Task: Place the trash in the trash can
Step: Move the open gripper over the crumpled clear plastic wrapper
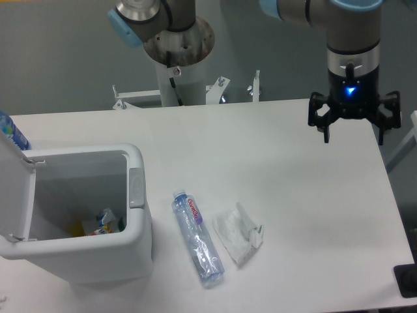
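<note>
A clear water bottle (pixel 197 239) with a purple-pink label lies on its side on the white table, just right of the trash can. Beside it to the right lies a crumpled translucent-white wrapper (pixel 237 233). The white trash can (pixel 133 195) stands at the front left with its lid flipped open to the left; some colourful scraps lie at its bottom. My gripper (pixel 354 134) hangs over the table's far right, well away from both pieces of trash. Its fingers are spread wide with nothing between them.
The arm's base column (pixel 177 59) rises behind the table's far edge. A blue-capped object (pixel 12 132) peeks out behind the bin's lid at far left. The table's right edge runs close to the gripper. A dark object (pixel 406 280) sits at the front right corner.
</note>
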You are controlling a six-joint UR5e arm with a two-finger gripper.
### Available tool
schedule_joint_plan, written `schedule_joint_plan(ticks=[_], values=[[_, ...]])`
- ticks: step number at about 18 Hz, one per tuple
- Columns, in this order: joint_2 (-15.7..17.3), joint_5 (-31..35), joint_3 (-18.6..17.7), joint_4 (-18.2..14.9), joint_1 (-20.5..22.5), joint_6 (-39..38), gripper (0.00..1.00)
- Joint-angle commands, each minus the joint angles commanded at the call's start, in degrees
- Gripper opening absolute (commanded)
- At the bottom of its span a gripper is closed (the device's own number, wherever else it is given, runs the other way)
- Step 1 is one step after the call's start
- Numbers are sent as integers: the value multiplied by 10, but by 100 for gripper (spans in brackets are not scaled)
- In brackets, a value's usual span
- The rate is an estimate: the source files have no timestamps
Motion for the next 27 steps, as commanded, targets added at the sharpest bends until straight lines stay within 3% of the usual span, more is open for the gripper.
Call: schedule_joint_plan(ticks=[11,14,17,19,27], values=[[-17,-3,-10,4,-2,-6,100],[-17,-2,-38,8,-3,-7,100],[-16,-3,-81,56,-5,-17,100],[-19,-5,-94,63,-13,-46,100],[-81,-37,-108,60,-67,-158,100]])
